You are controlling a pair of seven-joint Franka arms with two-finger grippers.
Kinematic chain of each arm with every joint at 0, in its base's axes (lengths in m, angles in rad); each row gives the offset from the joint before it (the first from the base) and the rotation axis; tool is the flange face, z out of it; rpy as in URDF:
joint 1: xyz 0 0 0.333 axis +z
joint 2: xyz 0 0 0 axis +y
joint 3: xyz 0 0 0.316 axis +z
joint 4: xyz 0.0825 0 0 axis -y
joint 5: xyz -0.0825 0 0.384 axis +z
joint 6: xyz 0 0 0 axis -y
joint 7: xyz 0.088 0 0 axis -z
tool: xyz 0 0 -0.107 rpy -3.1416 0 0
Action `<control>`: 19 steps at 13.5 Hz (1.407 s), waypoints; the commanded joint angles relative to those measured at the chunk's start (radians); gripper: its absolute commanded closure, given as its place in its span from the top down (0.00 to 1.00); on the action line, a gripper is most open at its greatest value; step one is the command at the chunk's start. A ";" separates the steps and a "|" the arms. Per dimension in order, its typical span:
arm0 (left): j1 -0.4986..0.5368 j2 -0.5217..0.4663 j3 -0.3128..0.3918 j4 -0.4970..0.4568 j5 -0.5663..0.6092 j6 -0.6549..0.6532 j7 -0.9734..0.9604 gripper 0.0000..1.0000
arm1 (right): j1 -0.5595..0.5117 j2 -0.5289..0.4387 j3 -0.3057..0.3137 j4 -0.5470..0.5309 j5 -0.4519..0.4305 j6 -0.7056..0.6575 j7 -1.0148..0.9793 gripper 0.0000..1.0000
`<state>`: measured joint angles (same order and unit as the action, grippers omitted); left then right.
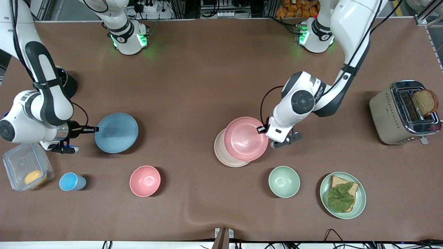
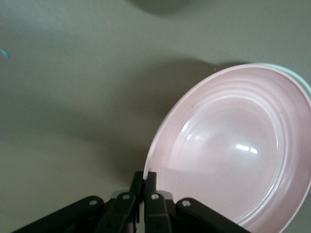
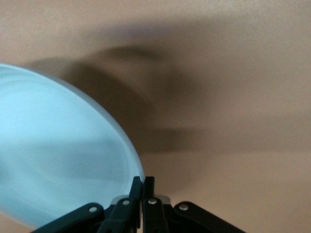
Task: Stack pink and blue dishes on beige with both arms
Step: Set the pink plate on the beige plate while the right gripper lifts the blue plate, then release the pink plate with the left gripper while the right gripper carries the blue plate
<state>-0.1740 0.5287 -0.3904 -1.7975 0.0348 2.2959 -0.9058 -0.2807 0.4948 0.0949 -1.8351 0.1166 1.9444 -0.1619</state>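
Pink, and tilted in the air, the pink plate [image 1: 245,138] hung partly over the beige plate [image 1: 223,155], which lay flat on the brown surface [image 1: 193,76] and showed only as a crescent on the side nearer the front camera and toward the right arm's end. The left end effector [image 1: 262,130] was clamped on the pink plate's rim; in the left wrist view its fingers [image 2: 146,187] pinched the plate's edge [image 2: 233,145], with the plate slanting away from them.

The blue plate [image 1: 116,132] sat toward the right arm's end of the surface, well apart from the other two. The right end effector [image 1: 90,129] was closed on its rim, and the right wrist view showed the two fingers [image 3: 143,189] pressed together at the edge of the plate [image 3: 58,155].

Nearer the front camera stood a row of other things: a clear plastic box [image 1: 27,171] holding something orange, a small blue cup [image 1: 71,181] lying on its side, a pink bowl [image 1: 145,181], a green bowl [image 1: 284,181], and a green plate [image 1: 360,204] with bread [image 1: 337,181] and a leaf [image 1: 341,199] on it. At the left arm's end a silver toaster [image 1: 398,116] held a slice of brown bread [image 1: 425,102] sticking out of a slot.
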 commanded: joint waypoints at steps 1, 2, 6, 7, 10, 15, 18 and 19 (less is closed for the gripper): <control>-0.030 0.033 0.010 0.029 0.017 0.023 -0.027 0.00 | 0.000 -0.022 0.003 0.075 0.020 -0.128 0.005 0.00; -0.038 0.045 0.011 0.029 0.017 0.042 -0.027 0.00 | 0.001 -0.024 0.006 0.098 0.023 -0.163 0.005 0.00; -0.042 0.082 0.011 0.035 0.089 0.070 -0.031 0.00 | 0.005 -0.024 0.017 0.137 0.127 -0.242 0.005 0.00; -0.042 0.091 0.013 0.050 0.092 0.071 -0.033 0.00 | 0.023 -0.025 0.016 0.138 0.161 -0.254 0.004 0.00; -0.044 0.120 0.011 0.085 0.086 0.070 -0.035 0.00 | 0.044 -0.024 0.016 0.142 0.260 -0.271 0.019 0.00; -0.050 0.146 0.011 0.118 0.080 0.071 -0.035 0.00 | 0.174 -0.022 0.014 0.163 0.368 -0.243 0.146 0.00; -0.056 0.159 0.011 0.135 0.080 0.071 -0.036 0.00 | 0.293 -0.021 0.012 0.197 0.380 -0.196 0.296 0.00; -0.056 0.162 0.011 0.136 0.079 0.071 -0.036 0.00 | 0.328 -0.021 0.012 0.200 0.380 -0.174 0.341 0.00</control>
<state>-0.2144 0.6698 -0.3851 -1.6932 0.0977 2.3654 -0.9108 -0.0140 0.4764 0.1169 -1.6563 0.4770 1.7493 0.0948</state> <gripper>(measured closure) 0.952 0.965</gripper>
